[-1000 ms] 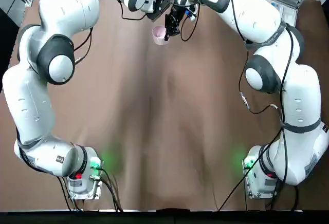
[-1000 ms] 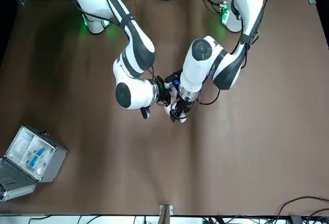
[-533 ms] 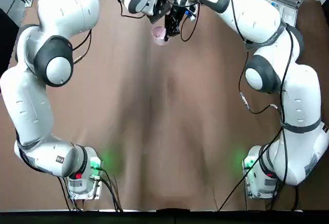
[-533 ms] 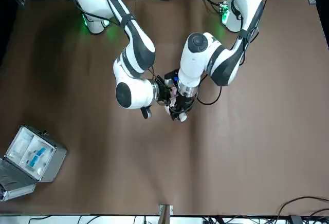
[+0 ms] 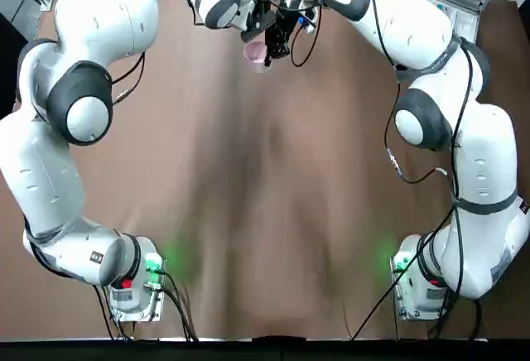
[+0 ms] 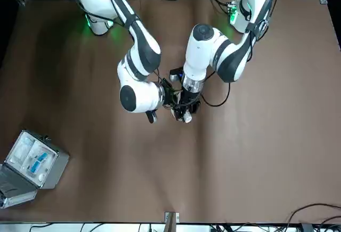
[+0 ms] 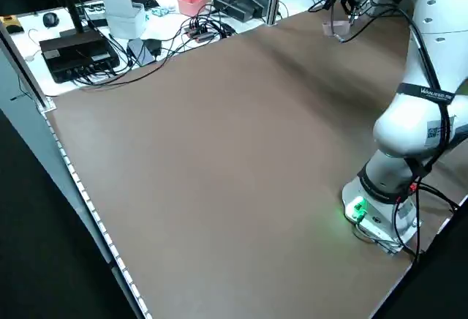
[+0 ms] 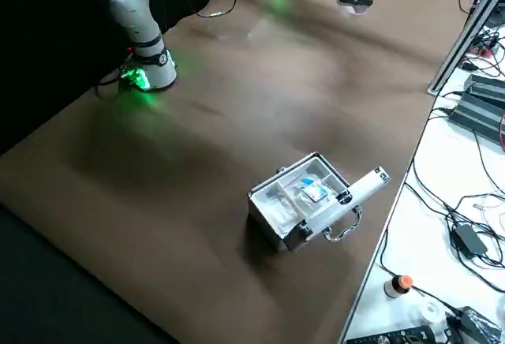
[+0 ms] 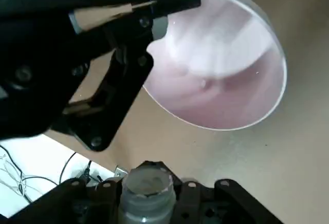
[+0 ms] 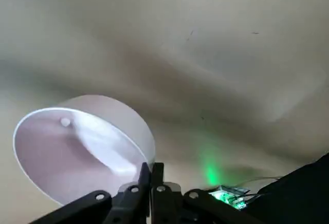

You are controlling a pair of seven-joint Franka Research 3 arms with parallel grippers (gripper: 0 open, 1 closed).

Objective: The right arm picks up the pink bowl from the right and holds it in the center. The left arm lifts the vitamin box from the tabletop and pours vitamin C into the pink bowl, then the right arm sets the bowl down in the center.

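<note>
Right gripper [image 10: 152, 175] pinched together on the rim of the pink bowl [image 10: 77, 149], holding it off the brown table [image 5: 265, 195] at the far centre, whitish inside showing with one small pale tablet [image 9: 204, 84] lying in it. Left gripper [image 9: 149, 196] clamped on the vitamin box [image 9: 147, 185], open mouth turned toward the bowl and close beside its rim, the two grippers crowded together in the top view. Grey hinged case [image 8: 304, 200] open, well apart on the right side of the table.
</note>
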